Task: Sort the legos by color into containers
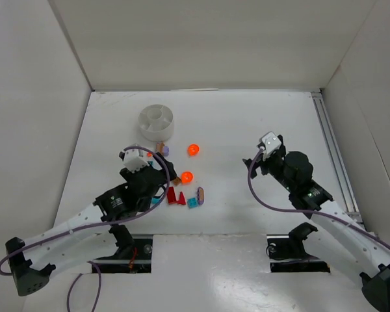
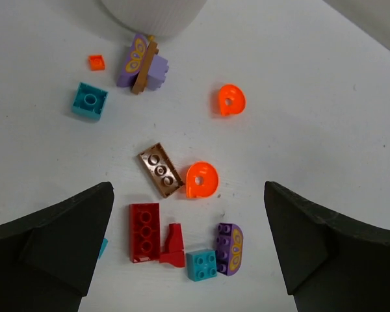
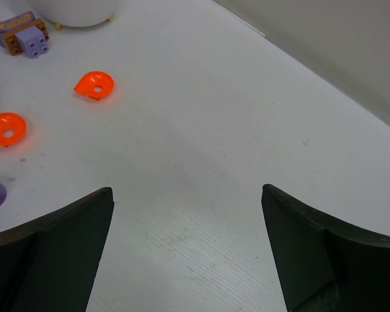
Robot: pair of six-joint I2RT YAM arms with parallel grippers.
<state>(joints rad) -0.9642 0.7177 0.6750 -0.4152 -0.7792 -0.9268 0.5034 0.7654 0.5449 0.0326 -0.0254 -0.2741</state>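
The white round dish stands at the back left; its ribbed wall tops the left wrist view. My left gripper is open and empty, held above the legos. Between its fingers lie a red brick, a red slope, a teal square and a purple half-round. Beyond them are a brown plate, two orange round pieces, a teal brick, a small orange tile and a purple-and-brown cluster. My right gripper is open and empty over bare table.
White walls enclose the table on the left, back and right. A metal rail runs along the right edge. In the right wrist view the orange pieces lie to the far left of the gripper.
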